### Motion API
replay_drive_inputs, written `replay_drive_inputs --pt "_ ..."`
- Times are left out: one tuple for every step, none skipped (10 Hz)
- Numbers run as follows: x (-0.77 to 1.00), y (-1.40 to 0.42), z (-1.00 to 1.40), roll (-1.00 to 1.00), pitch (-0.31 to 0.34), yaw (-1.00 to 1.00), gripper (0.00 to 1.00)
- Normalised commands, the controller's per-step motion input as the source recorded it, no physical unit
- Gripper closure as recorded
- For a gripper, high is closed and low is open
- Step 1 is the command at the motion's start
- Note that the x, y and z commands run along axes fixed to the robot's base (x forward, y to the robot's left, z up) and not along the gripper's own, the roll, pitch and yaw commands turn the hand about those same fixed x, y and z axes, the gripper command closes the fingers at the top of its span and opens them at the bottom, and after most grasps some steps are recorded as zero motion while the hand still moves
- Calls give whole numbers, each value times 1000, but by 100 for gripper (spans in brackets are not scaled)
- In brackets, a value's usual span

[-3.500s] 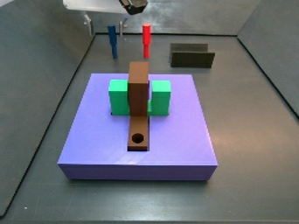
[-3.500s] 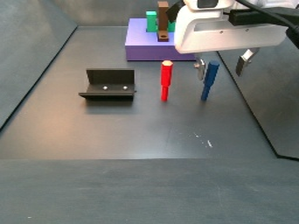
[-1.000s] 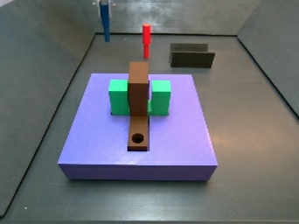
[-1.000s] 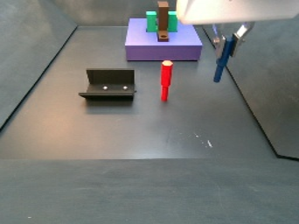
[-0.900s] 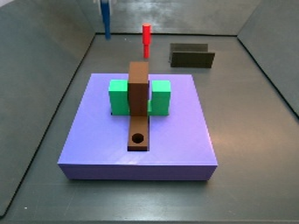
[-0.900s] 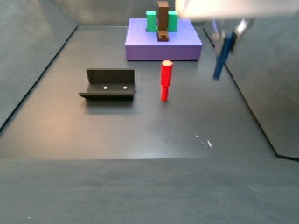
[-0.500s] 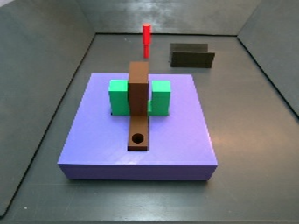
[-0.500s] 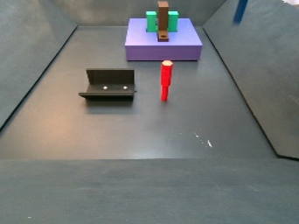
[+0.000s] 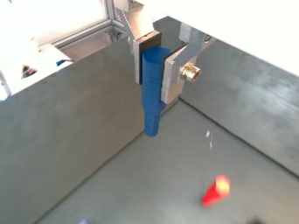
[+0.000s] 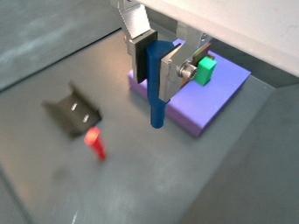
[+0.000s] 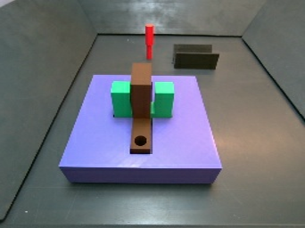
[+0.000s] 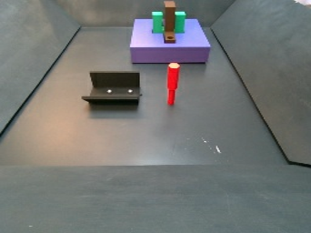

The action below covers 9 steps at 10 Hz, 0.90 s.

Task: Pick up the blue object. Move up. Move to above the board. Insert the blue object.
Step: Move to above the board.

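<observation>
High above the floor, the end effector (image 9: 160, 70) grips the blue object (image 9: 152, 92).

Both wrist views show the flat silver fingers (image 10: 170, 70) with dark pads shut tight on the top part of the blue object (image 10: 156, 87), and the rest of it hangs straight down past them. Neither the end effector nor the blue object shows in the side views. Going left to right in a side view, the dark fixture (image 12: 112, 87) stands on the gray floor (image 12: 145, 136), and the red peg (image 12: 173, 83) stands upright near it. Behind them sits the purple slab (image 12: 170, 48). On the slab, the brown board (image 11: 142, 107) passes through the green block (image 11: 142, 97), and its round hole (image 11: 142, 141) is near the close end.
</observation>
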Motion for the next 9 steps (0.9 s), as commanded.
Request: replay_drive_inputs --pt "622 -1400 177 26 142 -85 100" --pt "637 -1400 185 -6 161 -27 100" --pt "639 -1400 193 2 160 -6 100" --pt "654 -1400 195 -19 155 -8 100" --pt "679 -1400 199 3 147 6 100" --pt "705 -1400 205 12 147 7 100" --pt "429 -784 120 33 168 3 100" --pt "267 -379 73 25 156 9 100" --pt "141 -214 54 14 91 8 100"
